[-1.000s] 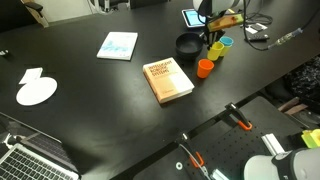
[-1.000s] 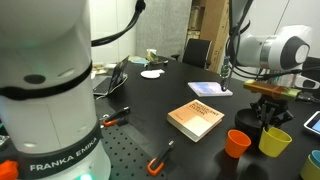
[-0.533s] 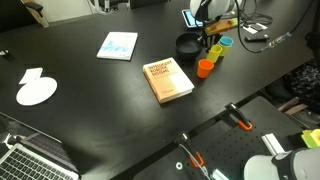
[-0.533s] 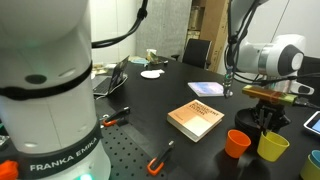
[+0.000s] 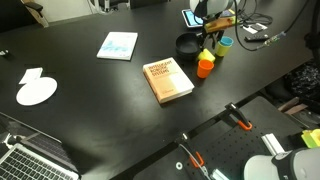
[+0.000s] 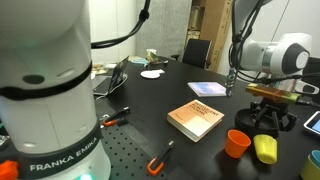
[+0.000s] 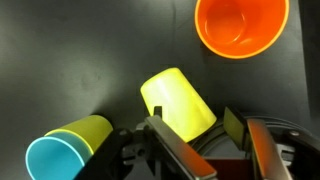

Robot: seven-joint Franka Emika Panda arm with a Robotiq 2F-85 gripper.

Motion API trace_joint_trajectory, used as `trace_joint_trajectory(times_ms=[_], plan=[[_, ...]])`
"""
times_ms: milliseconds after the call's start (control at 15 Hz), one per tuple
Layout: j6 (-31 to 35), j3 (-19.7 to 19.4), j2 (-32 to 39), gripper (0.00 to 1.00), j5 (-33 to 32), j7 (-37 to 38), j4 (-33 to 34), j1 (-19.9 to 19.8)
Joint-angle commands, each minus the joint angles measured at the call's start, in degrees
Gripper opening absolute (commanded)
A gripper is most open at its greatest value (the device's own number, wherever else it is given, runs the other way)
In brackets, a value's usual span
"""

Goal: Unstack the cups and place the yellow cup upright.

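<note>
The yellow cup (image 7: 178, 103) lies tipped on its side on the black table, its side facing the wrist view. It rests just right of the upright orange cup (image 6: 238, 143) in an exterior view (image 6: 265, 150). My gripper (image 7: 222, 150) hangs right above it, jaws apart, open and holding nothing; it also shows over the cups in both exterior views (image 6: 268, 120) (image 5: 213, 40). The orange cup (image 7: 240, 25) stands mouth up, apart from the others. The light blue cup (image 7: 68, 148) sits inside a second yellow cup at the wrist view's lower left, the outer cup's side looking yellow-green there.
A black bowl (image 5: 187, 45) stands beside the cups and behind the gripper. A brown book (image 5: 168, 80) lies near the orange cup, a blue-white booklet (image 5: 118, 45) farther off. A tablet (image 5: 191, 17) lies past the bowl and cables run nearby. A white plate (image 5: 37, 91) sits far off.
The jaws have opened. The yellow cup, which stood mouth up under the gripper, has tipped onto its side and shifted toward the orange cup.
</note>
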Motion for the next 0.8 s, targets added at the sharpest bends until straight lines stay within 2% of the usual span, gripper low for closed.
trace_joint_trajectory(times_ms=[0, 67, 333, 733], plan=[[-2.0, 0.85, -0.26, 0.97, 2.33, -0.65, 2.41, -2.04], [-2.15, 0.8, -0.29, 1.0, 2.75, -0.65, 2.81, -2.35], [-3.21, 0.16, -0.13, 1.0, 4.31, -0.27, 5.96, -4.42], [-7.51, 0.48, 2.59, 1.0, 8.99, -0.26, 13.58, -9.79]])
